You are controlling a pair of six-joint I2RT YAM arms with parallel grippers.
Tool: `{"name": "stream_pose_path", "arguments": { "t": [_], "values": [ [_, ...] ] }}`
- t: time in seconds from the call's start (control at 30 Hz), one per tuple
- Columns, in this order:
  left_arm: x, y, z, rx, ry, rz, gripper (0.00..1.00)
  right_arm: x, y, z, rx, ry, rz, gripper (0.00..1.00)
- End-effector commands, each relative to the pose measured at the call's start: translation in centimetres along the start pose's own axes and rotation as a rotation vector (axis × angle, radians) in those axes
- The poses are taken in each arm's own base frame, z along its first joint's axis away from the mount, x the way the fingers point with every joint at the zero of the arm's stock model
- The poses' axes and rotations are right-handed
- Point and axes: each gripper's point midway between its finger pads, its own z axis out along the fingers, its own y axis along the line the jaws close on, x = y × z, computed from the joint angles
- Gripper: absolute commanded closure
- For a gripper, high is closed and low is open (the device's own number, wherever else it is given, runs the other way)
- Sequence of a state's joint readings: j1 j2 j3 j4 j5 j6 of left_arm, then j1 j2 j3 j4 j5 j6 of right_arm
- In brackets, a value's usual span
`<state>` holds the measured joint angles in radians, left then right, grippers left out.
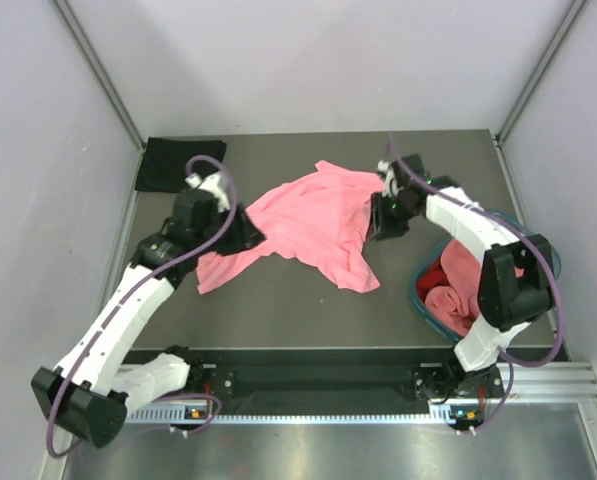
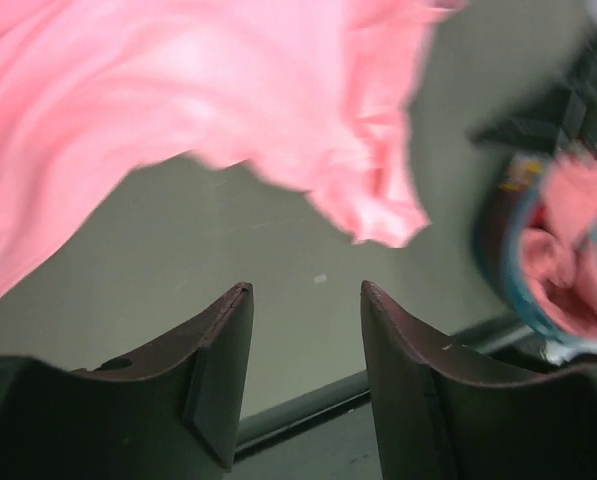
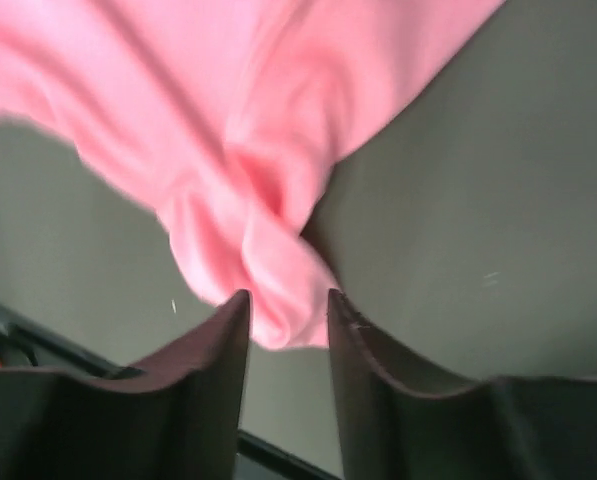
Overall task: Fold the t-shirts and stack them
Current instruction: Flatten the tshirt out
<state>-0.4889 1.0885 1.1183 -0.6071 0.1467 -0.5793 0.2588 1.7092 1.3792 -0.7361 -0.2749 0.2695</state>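
Observation:
A salmon pink t-shirt (image 1: 313,222) lies crumpled and spread in the middle of the table. My left gripper (image 1: 246,232) is open and empty at the shirt's left edge. In the left wrist view its fingers (image 2: 218,370) stand apart over bare table, with the pink cloth (image 2: 228,90) beyond them. My right gripper (image 1: 383,226) is at the shirt's right edge, closing on a twisted fold of the pink shirt (image 3: 278,300) between its fingertips. A folded black t-shirt (image 1: 178,163) lies at the far left corner. Red cloth (image 1: 441,298) and more pink cloth (image 1: 465,272) lie in the basket.
A round teal basket (image 1: 418,292) stands at the right near edge, under my right arm; it also shows in the left wrist view (image 2: 513,290). Grey walls enclose the table on the left, back and right. A black rail runs along the near edge.

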Motion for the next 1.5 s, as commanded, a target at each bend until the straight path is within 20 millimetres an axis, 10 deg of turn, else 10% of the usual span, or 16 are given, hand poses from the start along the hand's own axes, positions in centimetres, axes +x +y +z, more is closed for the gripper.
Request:
{"name": "stream_pose_path", "arguments": {
  "t": [0.0, 0.1, 0.37, 1.13, 1.47],
  "values": [
    [1.8, 6.2, -2.2, -0.180, -0.011, -0.207, 0.49, 4.4, 2.1, 0.4, -0.057, 0.049, -0.029, 0.68],
    [2.3, 8.9, -3.6, -0.242, -0.049, -0.284, 0.53, 7.3, 1.4, 1.4, -0.047, 0.098, -0.007, 0.87],
    [4.3, 10.3, -2.8, -0.272, 0.021, -0.364, 0.55, 11.2, -0.3, 2.1, 0.086, 0.170, -0.050, 0.79],
    [3.8, 10.5, -2.3, -0.268, 0.030, -0.360, 0.56, 14.4, -1.7, 5.4, 0.098, 0.279, -0.003, 0.76],
    [4.1, 12.2, -2.7, -0.370, 0.015, -0.394, 0.47, 14.1, -1.8, 5.9, 0.111, 0.259, -0.009, 1.00]
  ]
}}
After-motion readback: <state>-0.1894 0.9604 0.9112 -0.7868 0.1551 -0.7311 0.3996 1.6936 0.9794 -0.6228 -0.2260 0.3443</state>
